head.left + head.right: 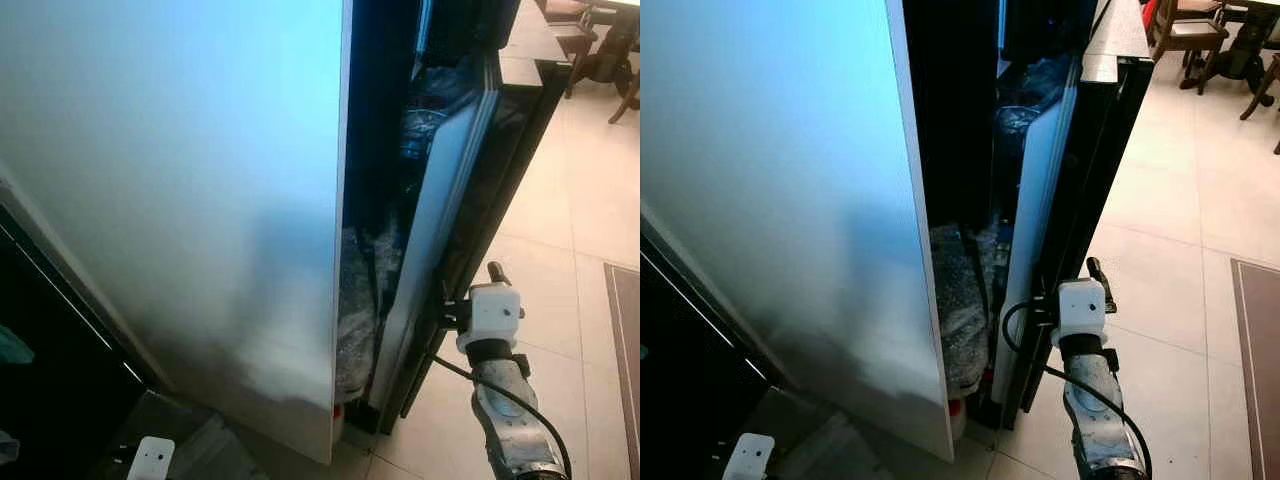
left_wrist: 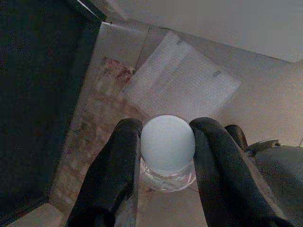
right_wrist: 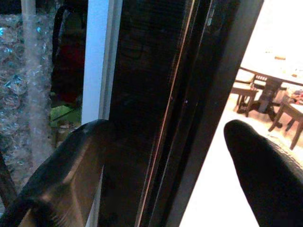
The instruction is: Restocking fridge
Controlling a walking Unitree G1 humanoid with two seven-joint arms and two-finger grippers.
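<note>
Down at the robot's left, the left gripper (image 2: 163,156) is clamped on a bottle (image 2: 166,144) with a pale cap, one finger each side of the cap, hanging low over what looks like a sheet of bubble wrap (image 2: 182,78) on the floor. So the thing to stock is in hand, just not in the fridge yet. In the middle is the big silver side panel (image 1: 170,200), then a dark gap with wrapped stuff (image 1: 960,300) stacked inside. To the right, the fridge door (image 1: 440,190) is only cracked open, and the right gripper (image 3: 168,161) has its fingers spread wide around the door's black edge, one finger inside and one outside, not really squeezing anything. Looks like the step is swinging that door wider. Best bet is probably hooking the inner finger behind the edge and pulling in an arc about the hinge, not straight back, while keeping the bottle low and still. The gap's way too narrow for the bottle right now.
</note>
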